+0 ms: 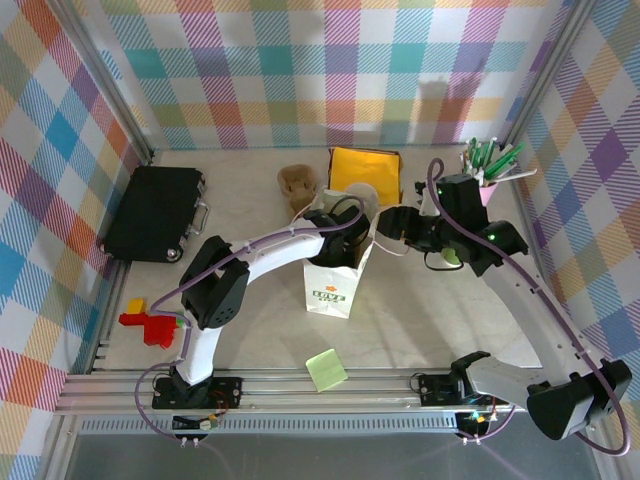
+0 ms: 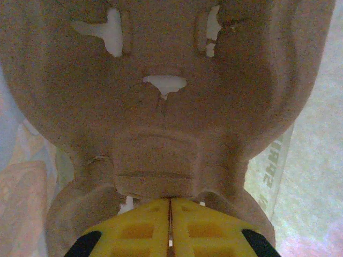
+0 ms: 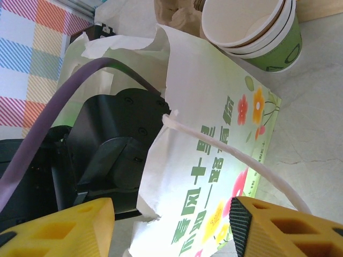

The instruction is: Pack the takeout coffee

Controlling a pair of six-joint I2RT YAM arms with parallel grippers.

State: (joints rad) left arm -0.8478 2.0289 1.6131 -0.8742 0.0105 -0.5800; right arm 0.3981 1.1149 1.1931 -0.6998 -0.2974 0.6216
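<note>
The left arm [image 1: 280,250] arcs from the lower left of the top view to the centre, ending over the bag [image 1: 333,282]. The right arm [image 1: 540,300] sweeps from the lower right up and back left to the bag's right side. The white bag stands open at frame centre, with flowers and green print on its side. The brown carrier [image 1: 298,183] lies just above and left of it.

The cup [image 3: 252,27] sits at the upper right of the right wrist view, outside the bag. It is cream inside with a green lower band, nested in a stack, mouth open. In the top view it is the pale round just above the bag.

The left gripper [image 2: 170,202] is pressed closed on the carrier's near edge. The right gripper [image 3: 171,214] stands wide, with the bag's edge and cord handle between its fingers, gripping nothing.
</note>
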